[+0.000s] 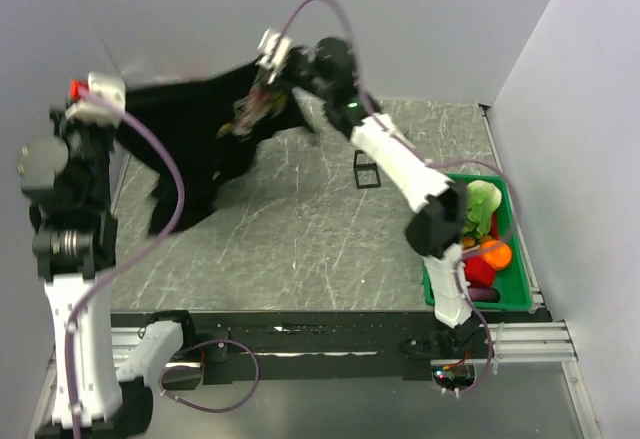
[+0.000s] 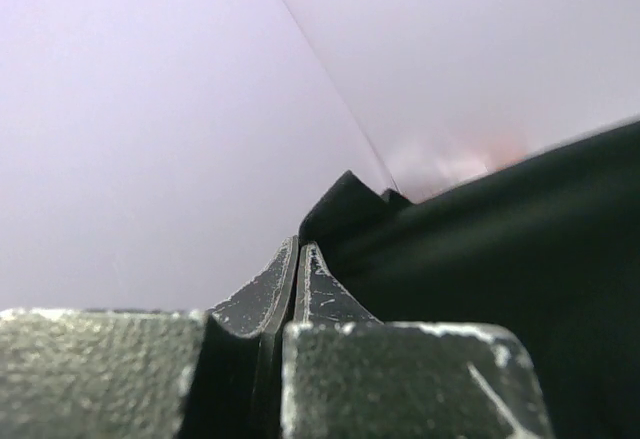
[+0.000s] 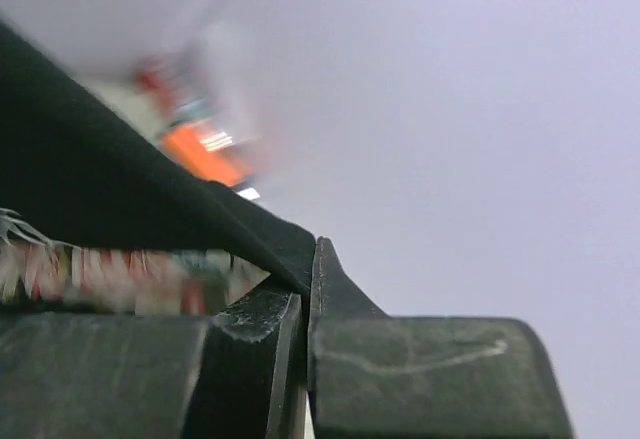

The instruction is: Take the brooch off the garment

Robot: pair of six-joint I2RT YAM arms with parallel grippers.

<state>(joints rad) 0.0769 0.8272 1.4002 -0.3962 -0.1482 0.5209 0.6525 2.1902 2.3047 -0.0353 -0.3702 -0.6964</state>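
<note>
The black T-shirt [image 1: 190, 129] hangs in the air, stretched between my two grippers, its lower part trailing onto the table. Its rose print [image 1: 248, 111] is bunched below the right gripper and shows blurred in the right wrist view [image 3: 120, 274]. My left gripper [image 1: 105, 89] is shut on a black fold of the shirt [image 2: 345, 209] at the far left; in the left wrist view the gripper [image 2: 298, 249] has its jaws pressed together. My right gripper [image 1: 272, 59] is shut on the shirt's edge [image 3: 260, 234]; in the right wrist view the gripper [image 3: 312, 254] pinches the cloth. The brooch is not visible in any view.
A small black cube-shaped box [image 1: 367, 170] stands on the grey table right of the shirt. A green bin [image 1: 436, 284] with toy vegetables sits at the right front. Grey walls close in at the back and both sides.
</note>
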